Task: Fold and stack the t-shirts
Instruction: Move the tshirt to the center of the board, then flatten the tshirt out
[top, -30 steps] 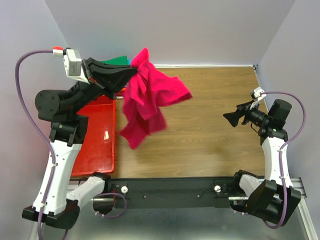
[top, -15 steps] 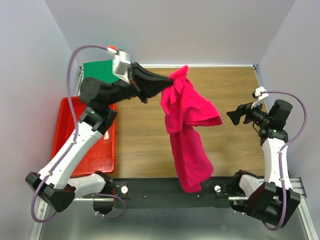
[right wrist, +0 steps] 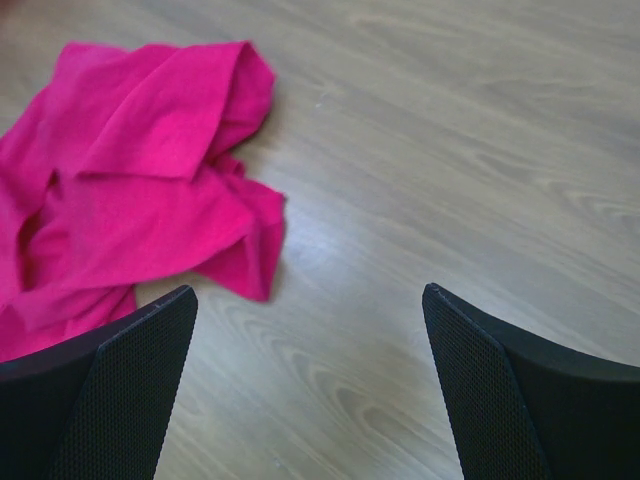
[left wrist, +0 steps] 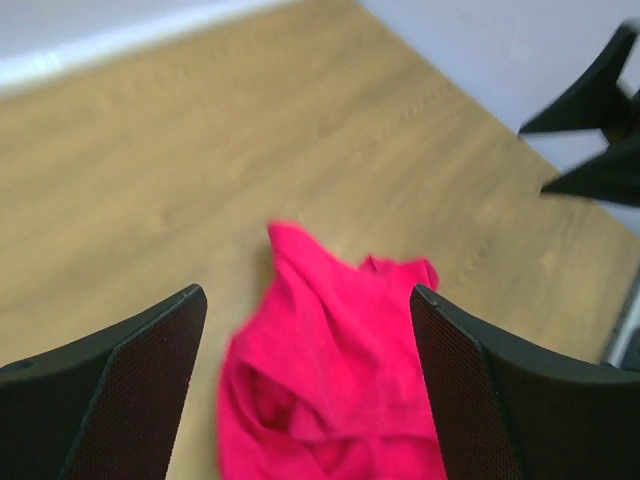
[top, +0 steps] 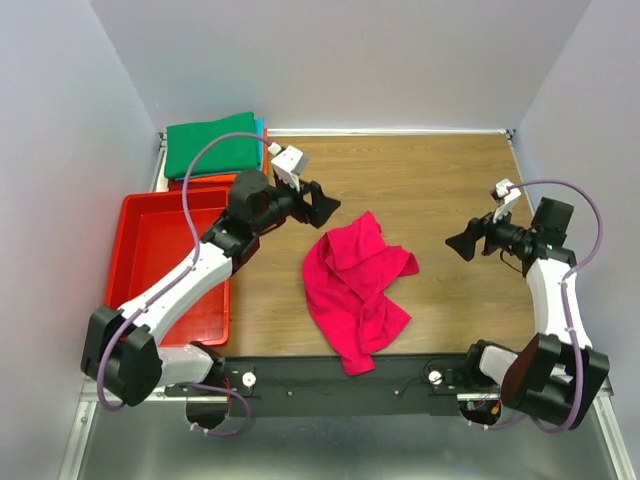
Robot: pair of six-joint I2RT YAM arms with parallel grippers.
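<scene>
A magenta-pink t-shirt [top: 355, 290] lies crumpled on the wooden table, its lower end reaching the table's near edge. My left gripper [top: 325, 205] hovers just up and left of it, jaws wide apart and holding nothing. In the left wrist view the t-shirt [left wrist: 330, 370] lies below and between my open left gripper [left wrist: 308, 292]. My right gripper [top: 462, 242] stands open to the right of the t-shirt, pointing at it. In the right wrist view the t-shirt [right wrist: 130, 190] lies at the upper left, with bare table between my right gripper [right wrist: 308, 290].
A stack of folded t-shirts with a green one [top: 212, 147] on top sits at the back left, teal [top: 259, 127] and orange edges showing beneath. A red plastic tray [top: 170, 260] stands along the left side. The right gripper [left wrist: 590, 120] shows in the left wrist view's upper right.
My left gripper has opened and let go of the pink t-shirt, which dropped from hanging in the air onto the table. The left arm swung down and in. The right arm barely moved.
</scene>
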